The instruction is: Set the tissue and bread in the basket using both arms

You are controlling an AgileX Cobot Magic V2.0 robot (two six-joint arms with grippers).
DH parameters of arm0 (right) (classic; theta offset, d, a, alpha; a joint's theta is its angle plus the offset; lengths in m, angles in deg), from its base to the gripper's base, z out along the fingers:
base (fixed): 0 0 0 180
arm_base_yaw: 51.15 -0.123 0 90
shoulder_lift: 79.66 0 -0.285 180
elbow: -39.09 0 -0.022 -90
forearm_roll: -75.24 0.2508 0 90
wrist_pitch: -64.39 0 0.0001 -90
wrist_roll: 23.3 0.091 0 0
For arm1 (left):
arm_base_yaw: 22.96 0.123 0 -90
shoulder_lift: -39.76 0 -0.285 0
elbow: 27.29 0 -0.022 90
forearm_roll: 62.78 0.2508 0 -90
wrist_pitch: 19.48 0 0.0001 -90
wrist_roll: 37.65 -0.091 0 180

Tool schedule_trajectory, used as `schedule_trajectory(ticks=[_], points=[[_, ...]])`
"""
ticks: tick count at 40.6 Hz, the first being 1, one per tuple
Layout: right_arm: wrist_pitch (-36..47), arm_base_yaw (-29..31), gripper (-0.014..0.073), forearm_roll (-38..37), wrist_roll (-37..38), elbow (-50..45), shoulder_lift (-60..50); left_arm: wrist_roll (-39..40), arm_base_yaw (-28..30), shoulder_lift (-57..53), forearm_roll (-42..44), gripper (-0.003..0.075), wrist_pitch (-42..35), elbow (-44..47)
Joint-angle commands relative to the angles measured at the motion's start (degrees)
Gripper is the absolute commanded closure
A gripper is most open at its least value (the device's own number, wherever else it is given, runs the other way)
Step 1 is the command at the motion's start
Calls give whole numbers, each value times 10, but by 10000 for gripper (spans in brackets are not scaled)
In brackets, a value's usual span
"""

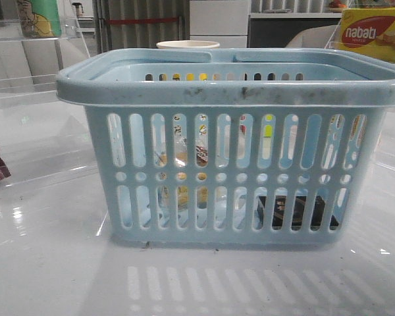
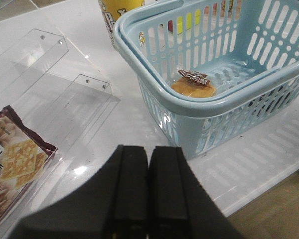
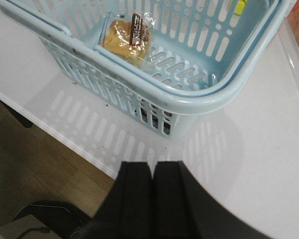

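With the bread (image 3: pixel 125 39) and the tissue (image 1: pixel 296 212) both lying inside the basket (image 1: pixel 230 92) on the table (image 1: pixel 52 263), placement appears complete; the left end effector (image 2: pixel 148 189) and right end effector (image 3: pixel 153 199), both closed and empty, need only retract.

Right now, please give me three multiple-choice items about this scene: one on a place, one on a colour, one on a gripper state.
1. Where is the bagged golden-brown bread?
A. inside the light-blue slotted plastic basket
B. on the table beside it
C. in a gripper

2. What colour is the flat packet seen through the basket's lower slots?
A. red
B. black
C. white

3. How is the left gripper?
A. open
B. shut on bread
C. shut, empty

A: both wrist views show it on the basket floor.
B: dark in the front view.
C: fingers meet, nothing between.
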Motion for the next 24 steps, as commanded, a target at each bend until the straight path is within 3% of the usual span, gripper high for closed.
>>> schedule_trajectory(ticks=[1,10,17,24], points=[[35,5,566,8,1,14,0,5,-5,1,-8,627,-47,-14],[35,5,566,8,1,14,0,5,-6,-10,-10,627,-48,-14],[35,5,566,8,1,14,0,1,57,-50,-13,627,-52,0],[35,5,566,8,1,14,0,1,149,-138,-13,627,-228,126]])
